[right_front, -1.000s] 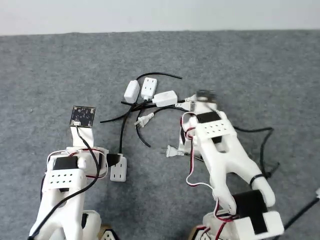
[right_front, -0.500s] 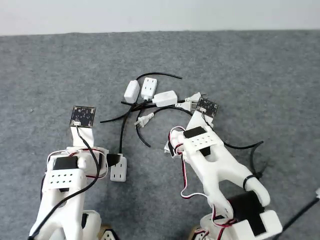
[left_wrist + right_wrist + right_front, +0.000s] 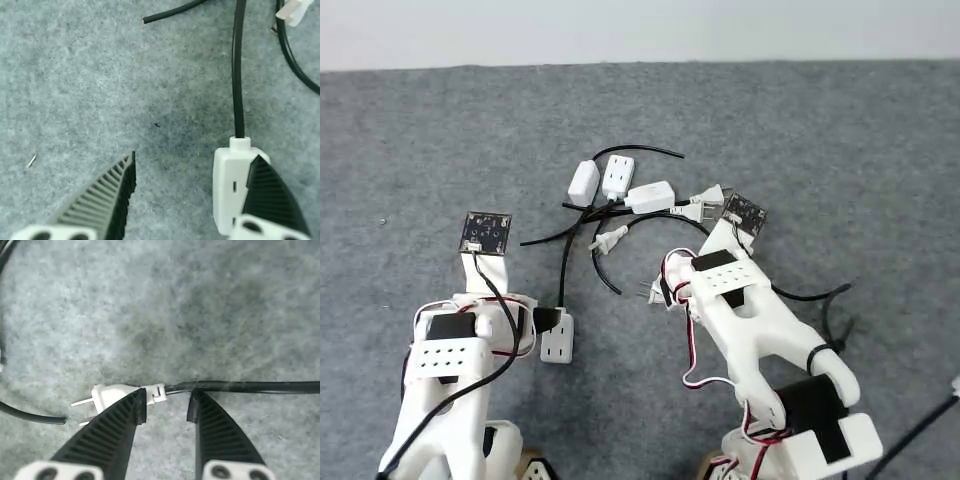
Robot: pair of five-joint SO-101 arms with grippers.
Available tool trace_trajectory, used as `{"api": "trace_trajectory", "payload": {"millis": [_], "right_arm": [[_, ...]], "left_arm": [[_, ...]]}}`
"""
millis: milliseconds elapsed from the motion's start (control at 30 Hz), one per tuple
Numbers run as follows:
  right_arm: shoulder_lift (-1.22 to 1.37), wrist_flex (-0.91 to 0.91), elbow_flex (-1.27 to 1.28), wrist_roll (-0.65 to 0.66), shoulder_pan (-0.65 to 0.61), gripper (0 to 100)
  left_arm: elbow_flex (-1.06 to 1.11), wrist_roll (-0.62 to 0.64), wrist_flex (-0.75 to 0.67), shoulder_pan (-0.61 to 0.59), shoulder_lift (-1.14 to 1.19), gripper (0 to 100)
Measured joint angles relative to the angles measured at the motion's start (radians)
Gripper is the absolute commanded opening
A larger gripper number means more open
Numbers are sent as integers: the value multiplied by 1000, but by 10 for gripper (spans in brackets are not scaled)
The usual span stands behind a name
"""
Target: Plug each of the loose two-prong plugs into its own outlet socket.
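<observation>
Black ribbed fingers of the right hand (image 3: 165, 402) stand apart, released, straddling the cord (image 3: 250, 386) just behind a white two-prong plug (image 3: 107, 394) that lies flat on the grey tabletop (image 3: 225, 315). Its prongs point away from one finger's outer side. The straddle looks like the set-up for a pinch at the plug's neck, which would leave the prongs free for insertion.

The left hand (image 3: 195, 162) is also released, its fingers wide. One finger lies over the edge of a white outlet socket (image 3: 227, 185) and the other rests on bare tabletop. My guess is that it waits there to steady the socket, whose black lead (image 3: 238, 75) runs straight away from the hand.

Beyond both hands, a second plug (image 3: 610, 240) and a third plug (image 3: 705, 207) lie loose among tangled cords, with three white sockets (image 3: 618, 176) clustered farther still.

Compared with a second ago, the right arm has shifted only a little, settling over the nearest plug. The left arm and its socket have not moved.
</observation>
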Motion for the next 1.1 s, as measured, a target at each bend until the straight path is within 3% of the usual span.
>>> {"api": "trace_trajectory", "payload": {"millis": [467,633,900,1100], "right_arm": [[0,28,-5,11,238,154],[-3,43,-6,83,273,151],[0,21,-18,416,327,151],[17,-106,-15,773,327,151]], "left_arm": [[0,-28,0,0,0,338],[0,-28,0,0,0,338],[0,-28,0,0,0,338],[0,-28,0,0,0,338]]}}
